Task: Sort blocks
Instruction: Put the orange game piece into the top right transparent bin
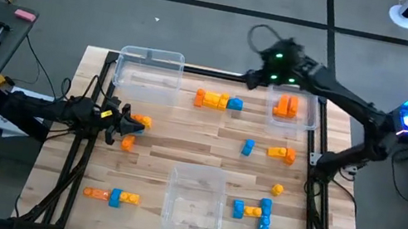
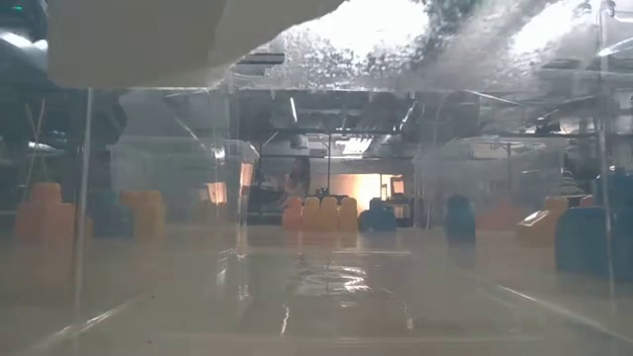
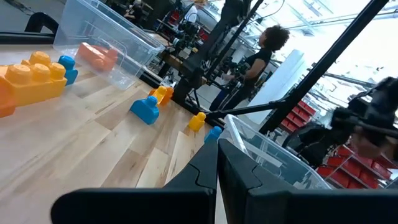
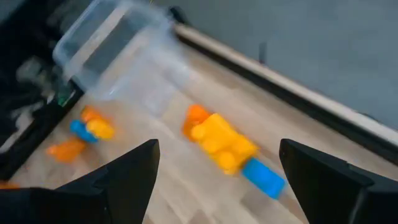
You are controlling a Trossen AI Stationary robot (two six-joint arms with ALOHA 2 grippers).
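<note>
Blue, orange and yellow-orange blocks lie scattered on the wooden table. A row of orange, yellow-orange and blue blocks [image 1: 218,100] [image 4: 227,146] lies near the far edge. My right gripper [image 1: 254,76] [image 4: 217,171] hovers above and just beyond that row, open wide and holding nothing. My left gripper [image 1: 125,122] [image 3: 217,163] is raised at the table's left side, shut, with a yellow-orange block [image 1: 142,121] below its tips and an orange block [image 1: 127,143] just nearer. Two orange blocks [image 1: 285,105] sit in the far right bin. My left gripper's shut fingertips stand level, from the table's left, well above the yellow-orange block [image 1: 142,121], which rests on the table. The left wrist view does not show that block.
Three clear bins stand on the table: far left [image 1: 149,69], far right [image 1: 304,122] and near centre [image 1: 194,205]. Loose blocks lie at right [image 1: 281,153], near right [image 1: 256,213] and near left [image 1: 111,196]. A person [image 3: 261,59] stands beyond the table.
</note>
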